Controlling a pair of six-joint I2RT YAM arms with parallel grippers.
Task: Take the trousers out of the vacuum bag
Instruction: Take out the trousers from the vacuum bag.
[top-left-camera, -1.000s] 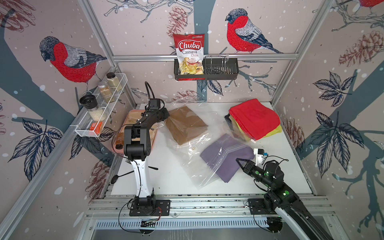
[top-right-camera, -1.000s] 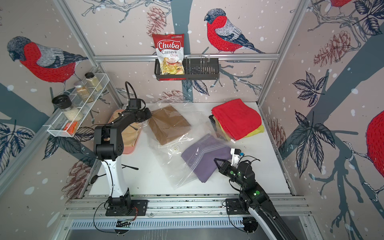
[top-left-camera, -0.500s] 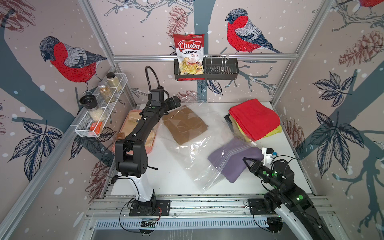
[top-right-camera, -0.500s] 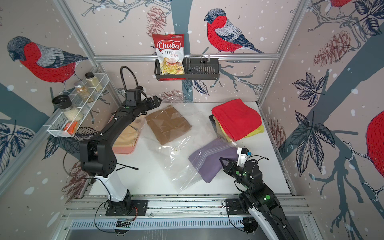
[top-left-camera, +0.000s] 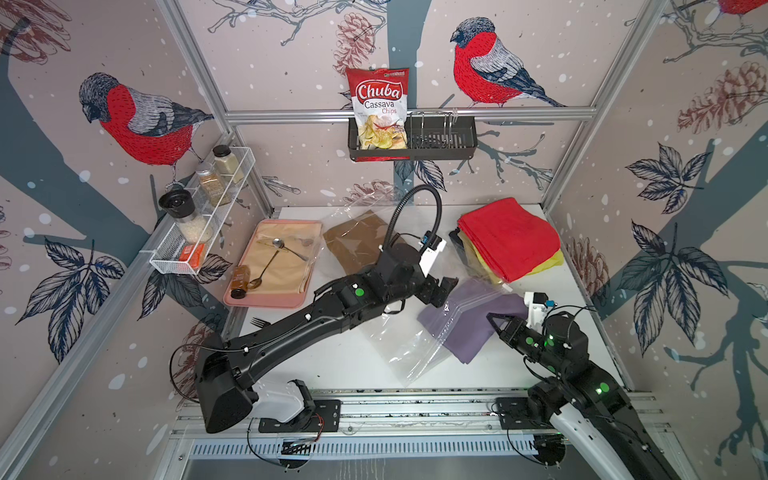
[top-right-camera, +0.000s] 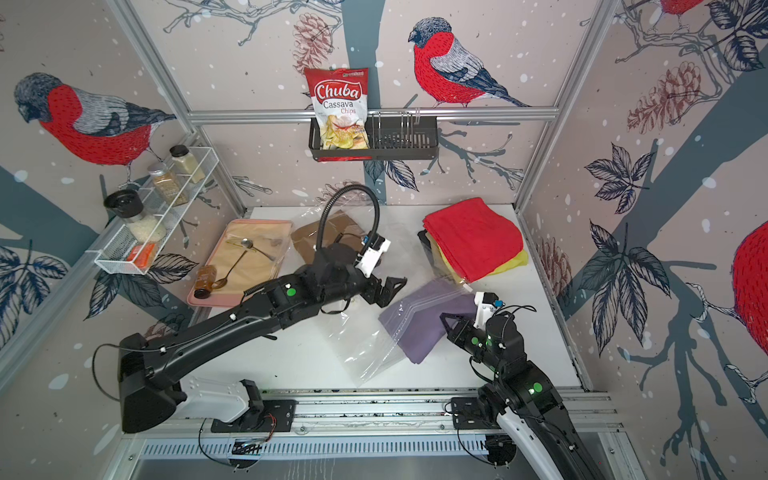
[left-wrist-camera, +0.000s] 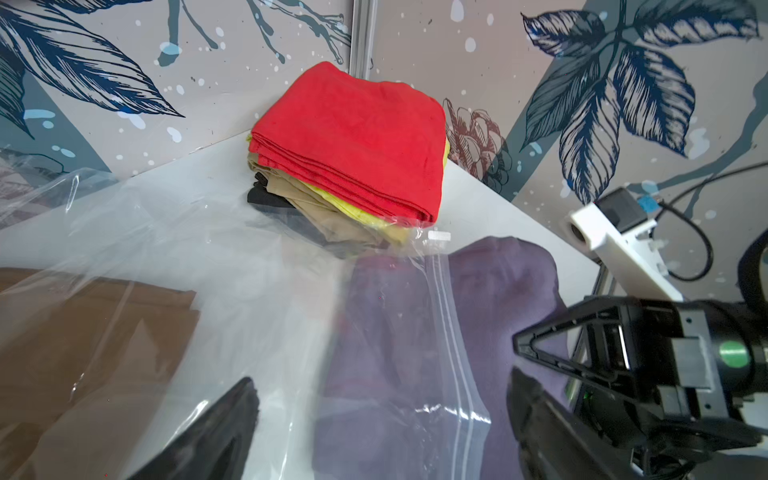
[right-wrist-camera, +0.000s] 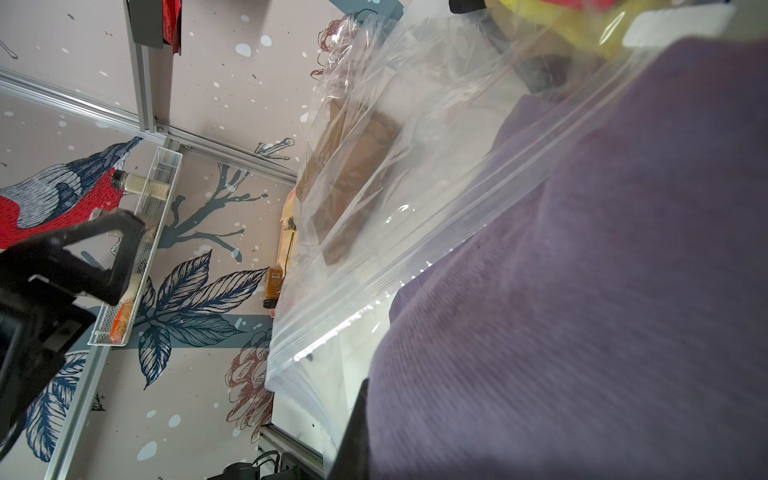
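Our right hand is clamped shut on the bare end of the purple trousers, near the right edge of the tabletop. We judge this grip is meant to drag them out through the mouth of the bag. The zip strip crosses the purple cloth, so one part lies under plastic and the other lies free.

Our left hand hangs over the bag around mid-tabletop, jaws spread wide and holding nothing. From there it could press the plastic down so the bag does not follow the pull. That is our reading, not something shown.

The brown trousers lie flat inside the bag toward the far edge, waiting their turn. The freed ones are piled in the far right corner, probably to keep the working space open.

The count:
- Six trousers in all.
- Four are in the corner pile: red on top, then yellow, tan and black.
- One, the purple pair, is halfway out.
- One, the brown pair, is fully inside.
- There is one bag.
- There are two hands.
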